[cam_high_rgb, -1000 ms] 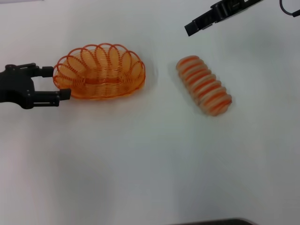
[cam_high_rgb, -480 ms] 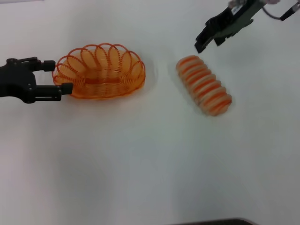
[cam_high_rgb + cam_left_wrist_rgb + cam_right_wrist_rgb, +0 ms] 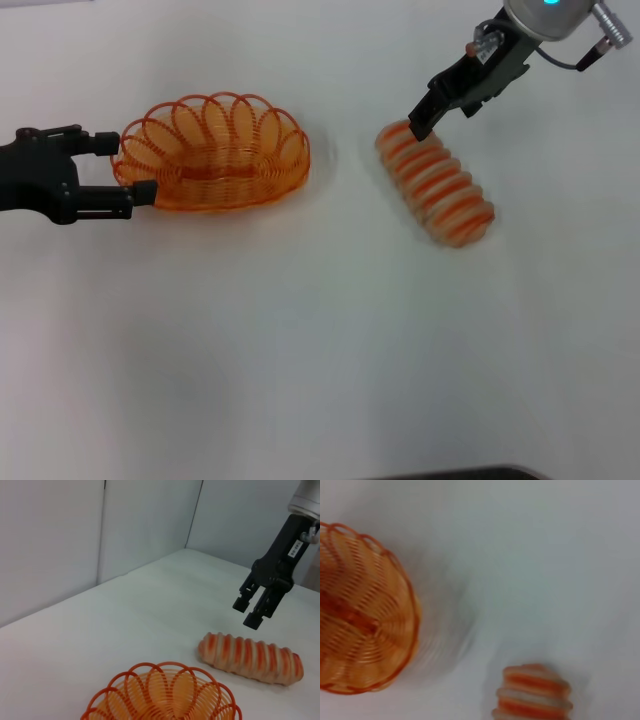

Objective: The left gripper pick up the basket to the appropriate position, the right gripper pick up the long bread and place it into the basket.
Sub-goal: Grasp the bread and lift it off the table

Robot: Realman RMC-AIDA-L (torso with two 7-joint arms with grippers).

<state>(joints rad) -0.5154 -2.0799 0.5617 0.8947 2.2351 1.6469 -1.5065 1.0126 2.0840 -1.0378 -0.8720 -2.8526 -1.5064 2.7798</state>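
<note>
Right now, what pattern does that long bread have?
The long bread is tan with orange cross stripes, clearest in the left wrist view.

The left gripper [image 3: 128, 170] is matte black, with two slim blocky fingers and small screws on its boxy body. The right gripper [image 3: 252, 611] is black too, with square-tipped fingers, a small white label at its 1 o'clock, a silver cuff [image 3: 545, 14] showing a cyan light, and dark cables [image 3: 598, 38].
</note>
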